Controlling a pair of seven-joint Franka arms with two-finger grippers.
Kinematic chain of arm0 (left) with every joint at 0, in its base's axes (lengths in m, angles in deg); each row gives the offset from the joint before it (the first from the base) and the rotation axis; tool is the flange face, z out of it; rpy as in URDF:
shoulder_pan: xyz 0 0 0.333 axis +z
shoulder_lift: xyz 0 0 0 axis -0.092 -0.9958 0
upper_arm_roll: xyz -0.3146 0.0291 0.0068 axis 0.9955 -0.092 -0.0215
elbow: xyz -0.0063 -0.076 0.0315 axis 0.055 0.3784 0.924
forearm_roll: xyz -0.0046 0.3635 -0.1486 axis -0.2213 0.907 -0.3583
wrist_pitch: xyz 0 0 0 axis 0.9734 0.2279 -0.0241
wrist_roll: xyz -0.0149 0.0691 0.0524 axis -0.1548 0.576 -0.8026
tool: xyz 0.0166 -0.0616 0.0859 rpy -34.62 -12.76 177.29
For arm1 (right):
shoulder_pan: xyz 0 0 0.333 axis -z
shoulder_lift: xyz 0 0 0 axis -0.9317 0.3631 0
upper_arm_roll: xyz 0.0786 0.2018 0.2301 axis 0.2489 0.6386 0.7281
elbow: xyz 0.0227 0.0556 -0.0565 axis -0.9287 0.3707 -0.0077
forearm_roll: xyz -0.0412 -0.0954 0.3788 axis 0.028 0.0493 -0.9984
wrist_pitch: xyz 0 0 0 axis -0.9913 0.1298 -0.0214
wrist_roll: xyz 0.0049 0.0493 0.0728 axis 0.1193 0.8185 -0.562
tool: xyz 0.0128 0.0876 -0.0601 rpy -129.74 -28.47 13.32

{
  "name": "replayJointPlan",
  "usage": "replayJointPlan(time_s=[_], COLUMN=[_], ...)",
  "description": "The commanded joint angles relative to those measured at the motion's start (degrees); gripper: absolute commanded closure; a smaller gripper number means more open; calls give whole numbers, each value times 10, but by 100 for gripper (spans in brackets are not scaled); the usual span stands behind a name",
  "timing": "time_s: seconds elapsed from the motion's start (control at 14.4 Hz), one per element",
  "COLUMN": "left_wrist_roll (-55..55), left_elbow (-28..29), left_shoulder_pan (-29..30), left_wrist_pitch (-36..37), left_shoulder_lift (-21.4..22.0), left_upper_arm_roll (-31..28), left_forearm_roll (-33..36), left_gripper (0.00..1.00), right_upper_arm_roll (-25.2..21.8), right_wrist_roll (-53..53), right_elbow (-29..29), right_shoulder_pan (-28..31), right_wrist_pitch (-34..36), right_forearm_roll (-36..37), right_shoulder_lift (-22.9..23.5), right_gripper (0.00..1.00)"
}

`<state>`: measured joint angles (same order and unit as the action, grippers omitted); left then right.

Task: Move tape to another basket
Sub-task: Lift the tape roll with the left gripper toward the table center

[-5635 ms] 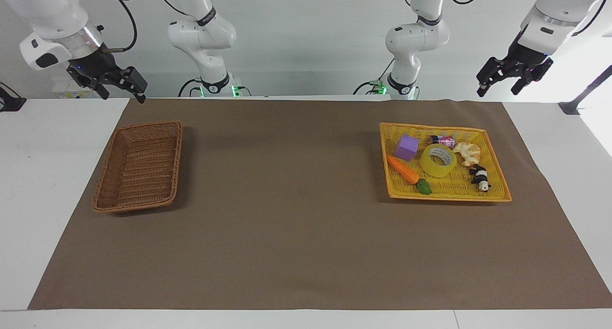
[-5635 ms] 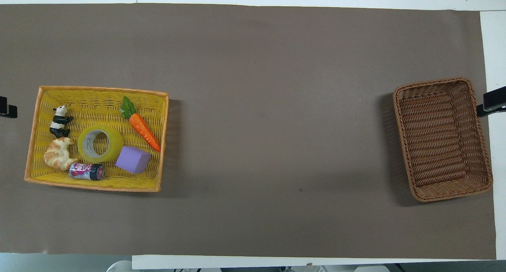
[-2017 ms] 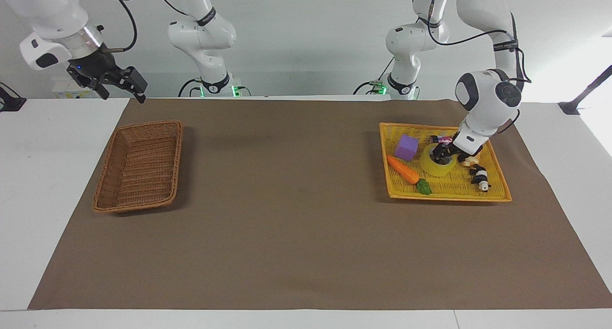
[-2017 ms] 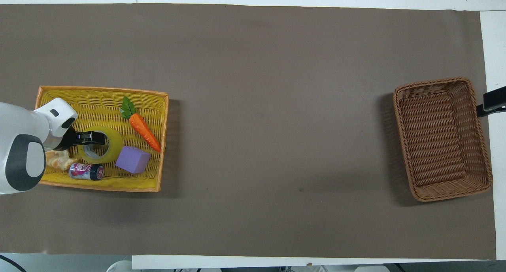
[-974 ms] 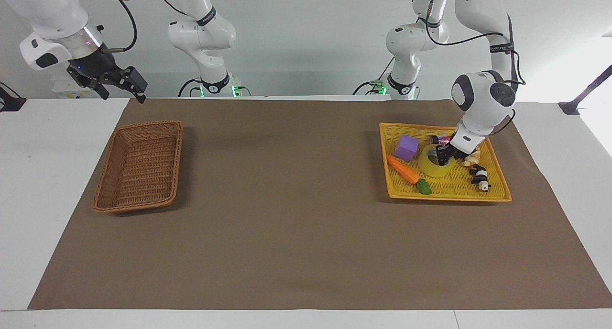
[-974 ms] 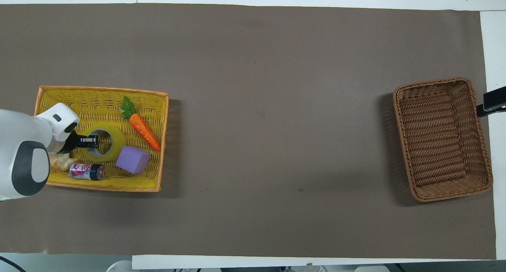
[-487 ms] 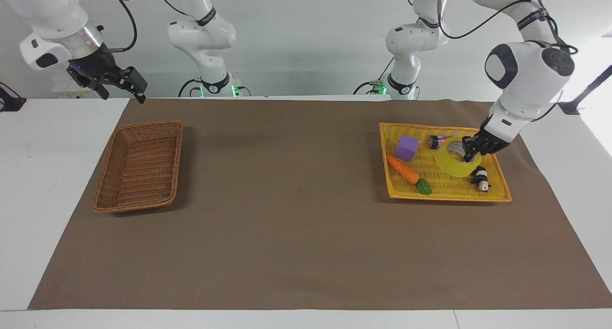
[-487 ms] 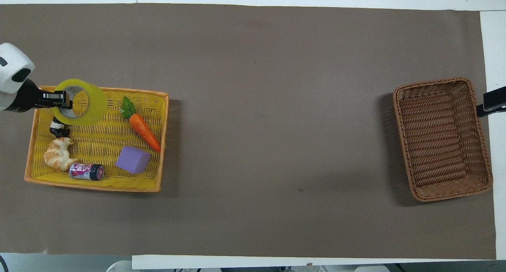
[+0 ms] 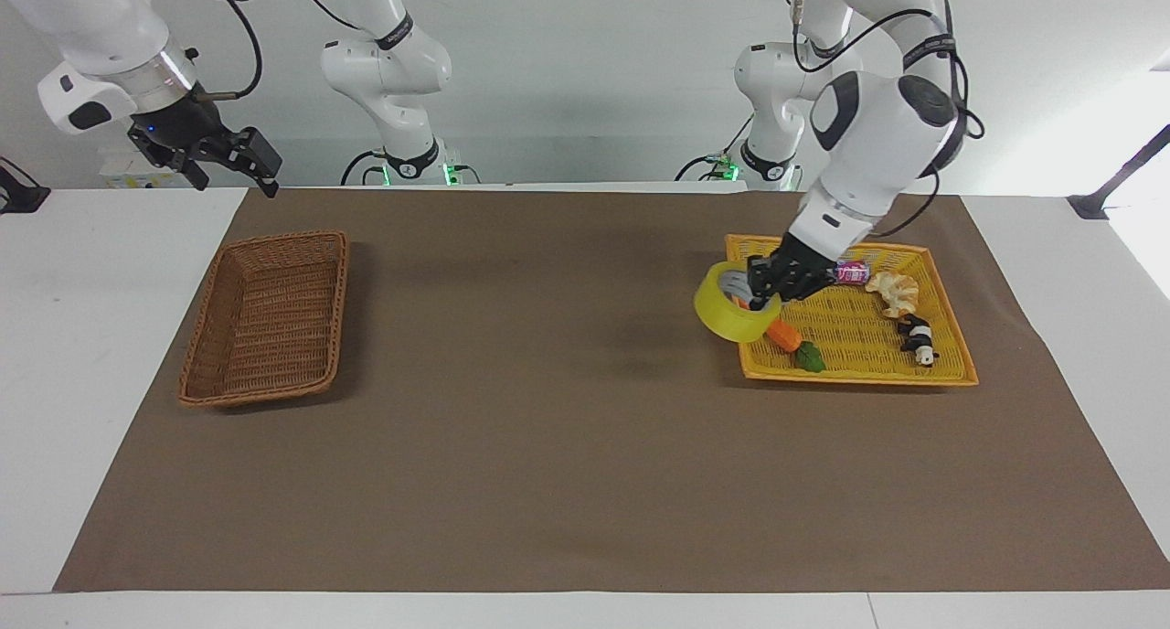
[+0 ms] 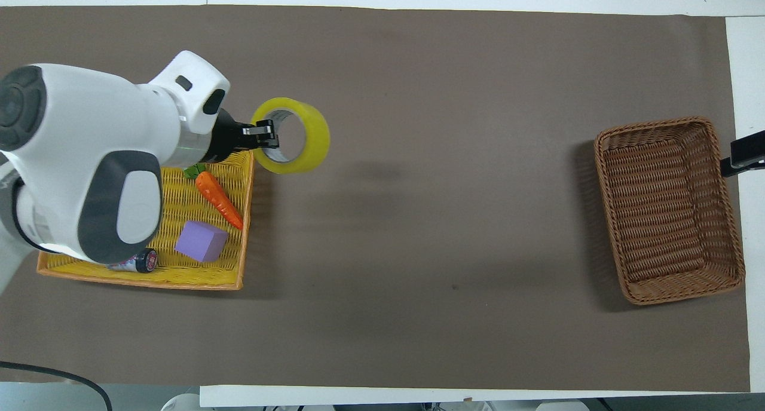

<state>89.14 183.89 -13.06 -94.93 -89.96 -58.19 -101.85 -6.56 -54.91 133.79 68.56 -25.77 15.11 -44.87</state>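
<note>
left pincer (image 9: pixel 761 297), clamped on tape (image 9: pixel 728 316), has swung off panda corner to yellow tray (image 9: pixel 951 373) edge nr basket-side.

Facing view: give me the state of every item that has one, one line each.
tape: lifted, gripped by its wall, over the yellow basket's edge.
left claw: shut on the tape.
right claw: open, empty, waiting in the air.
brown basket: empty.
yellow basket: holds carrot and other items.
</note>
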Motion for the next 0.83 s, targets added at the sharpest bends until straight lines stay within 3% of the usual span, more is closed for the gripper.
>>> replayJointPlan(time_s=[0.0,0.56,0.77], left_wrist_roll=[16,22,20], left_elbow=[-11,-12,-13], left_shoulder_pan=[-37,-41,-43], left_wrist_pitch=[-34,-34,-36], left_shoulder_lift=[-4,-9,-9], left_upper_arm_roll=[-10,-10,-9], left_forearm_roll=[-17,-26,-36], left_gripper=[100,100,100], right_upper_arm_roll=[4,4,11], right_wrist_roll=[-13,-15,-28], right_elbow=[12,13,16], right_shoulder_pan=[6,5,-27], right_wrist_pitch=[1,10,27], right_forearm_roll=[0,0,-25], right_shoulder_lift=[-9,-11,-13], right_gripper=[0,0,0])
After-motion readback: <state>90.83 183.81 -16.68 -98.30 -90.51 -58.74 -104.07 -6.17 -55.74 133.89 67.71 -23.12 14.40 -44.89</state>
